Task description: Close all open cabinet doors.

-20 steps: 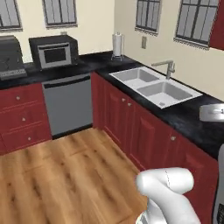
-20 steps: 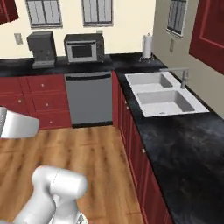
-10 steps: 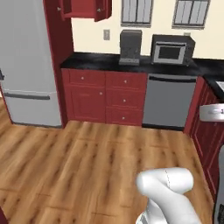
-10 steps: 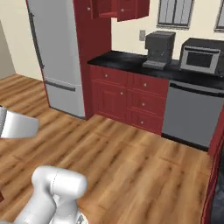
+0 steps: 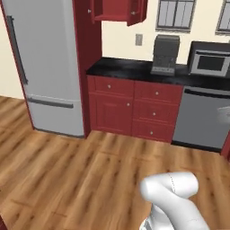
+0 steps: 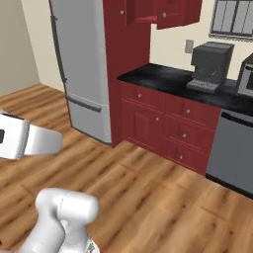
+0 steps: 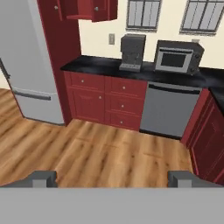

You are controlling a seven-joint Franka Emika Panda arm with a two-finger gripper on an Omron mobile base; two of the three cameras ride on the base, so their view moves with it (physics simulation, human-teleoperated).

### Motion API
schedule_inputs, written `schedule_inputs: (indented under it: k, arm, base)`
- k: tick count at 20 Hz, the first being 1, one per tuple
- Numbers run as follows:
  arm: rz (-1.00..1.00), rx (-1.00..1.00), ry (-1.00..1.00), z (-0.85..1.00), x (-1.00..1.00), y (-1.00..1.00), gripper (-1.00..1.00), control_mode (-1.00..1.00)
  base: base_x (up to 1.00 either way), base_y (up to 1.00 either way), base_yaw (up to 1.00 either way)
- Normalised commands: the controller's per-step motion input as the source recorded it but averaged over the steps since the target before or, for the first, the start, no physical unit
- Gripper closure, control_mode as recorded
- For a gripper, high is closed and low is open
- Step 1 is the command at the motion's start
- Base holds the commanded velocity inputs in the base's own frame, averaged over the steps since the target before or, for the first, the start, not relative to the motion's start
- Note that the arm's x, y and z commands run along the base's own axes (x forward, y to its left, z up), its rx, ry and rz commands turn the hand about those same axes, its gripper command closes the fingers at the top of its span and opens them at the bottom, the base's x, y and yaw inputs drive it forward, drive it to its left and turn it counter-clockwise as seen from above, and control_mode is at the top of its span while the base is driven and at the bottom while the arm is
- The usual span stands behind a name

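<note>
Two dark red cabinet doors (image 5: pixel 137 11) hang open on a wall cabinet high up, right of the tall red column beside the fridge. They also show at the top of the right base view as cabinet doors (image 6: pixel 177 12), and top left in the hand view as cabinet doors (image 7: pixel 103 8), with the red inside between them. Each has a small grey knob. My gripper (image 7: pixel 111 179) is open and empty. It stands far back from the cabinets over the wooden floor, with one dark fingertip (image 7: pixel 41 178) at each side of the hand view.
A grey fridge (image 5: pixel 45 67) stands at the left. Right of it a black counter (image 5: pixel 130 69) tops red drawers and carries a coffee machine (image 5: pixel 165 54) and a microwave (image 5: pixel 209 63). A grey dishwasher (image 5: pixel 200 117) sits below. Wooden floor (image 5: pixel 67 170) lies open in front.
The whole picture has swung: the base has turned left, from the sink corner past the dishwasher to the fridge and the open wall cabinet. The arm has shifted a little, gripper still open.
</note>
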Motion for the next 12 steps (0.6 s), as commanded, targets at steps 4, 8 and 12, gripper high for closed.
schedule_inputs:
  k: [4, 8, 12]
  arm:
    - [0.00, 0.00, 0.00, 0.00, 0.00, 0.00, -1.00, 1.00]
    - [0.00, 0.00, 0.00, 0.00, 0.00, 0.00, -1.00, 1.00]
    - [0.00, 0.00, 0.00, 0.00, 0.00, 0.00, -1.00, 1.00]
  base:
    - [1.00, 0.00, 0.01]
    - [1.00, 0.09, -0.01]
    - [1.00, 0.33, -0.10]
